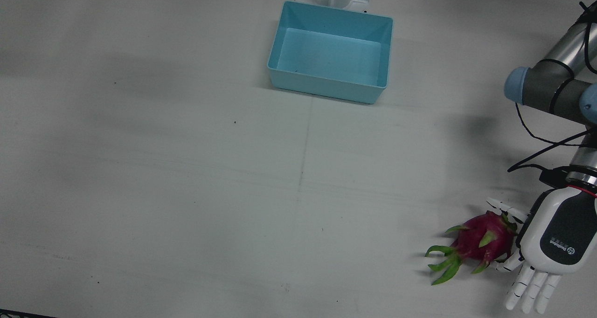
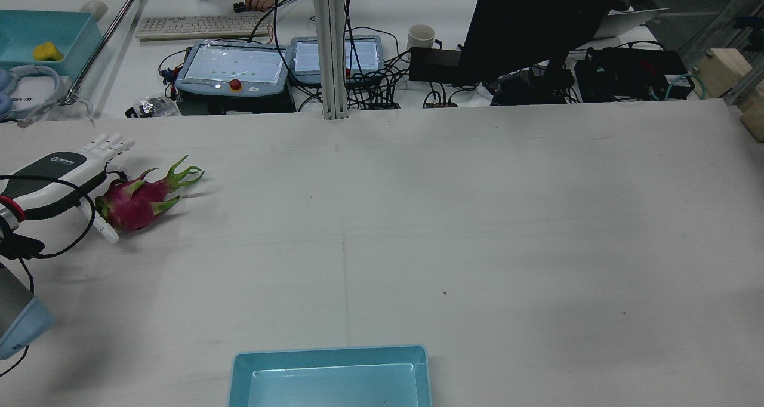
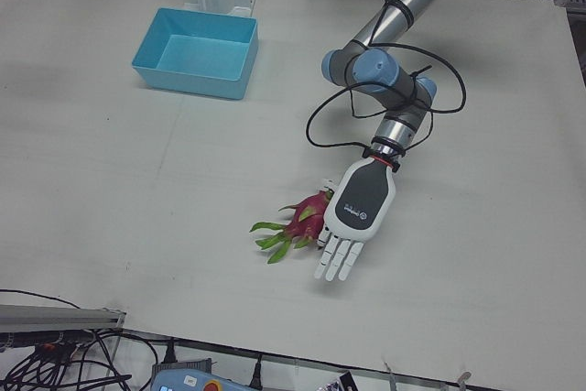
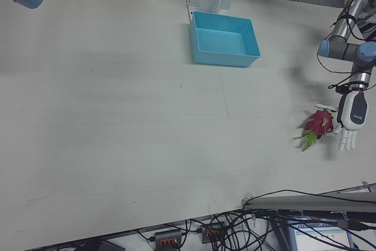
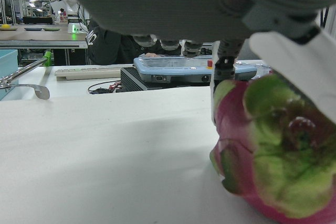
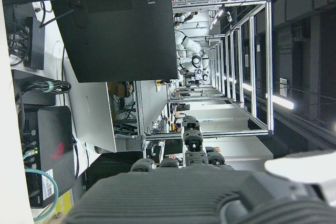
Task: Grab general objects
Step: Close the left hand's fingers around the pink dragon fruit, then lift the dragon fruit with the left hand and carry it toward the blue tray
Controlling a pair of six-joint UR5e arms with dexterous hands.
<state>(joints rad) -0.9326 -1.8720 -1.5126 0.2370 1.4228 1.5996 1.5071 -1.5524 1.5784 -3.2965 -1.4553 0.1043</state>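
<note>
matte white table (image 1: 186, 169), scaly magenta dragon fruit (image 1: 480, 241)

Lighting was even and fairly bright from overhead, leaving the table (image 1: 186, 178) a flat pale grey with broad, soft shadow bands in the front view. The fruit (image 1: 480, 241) cast only a faint shadow beside it. The rear view was darker toward its top right, where the monitor (image 2: 537, 25) showed almost black. In the left hand view the near fruit and the hand (image 5: 210, 3) were blurred, the background sharper. The right hand view showed glaring ceiling strips (image 6: 286, 100), and the hand (image 6: 184, 192) along its lower edge was soft and dim.
</note>
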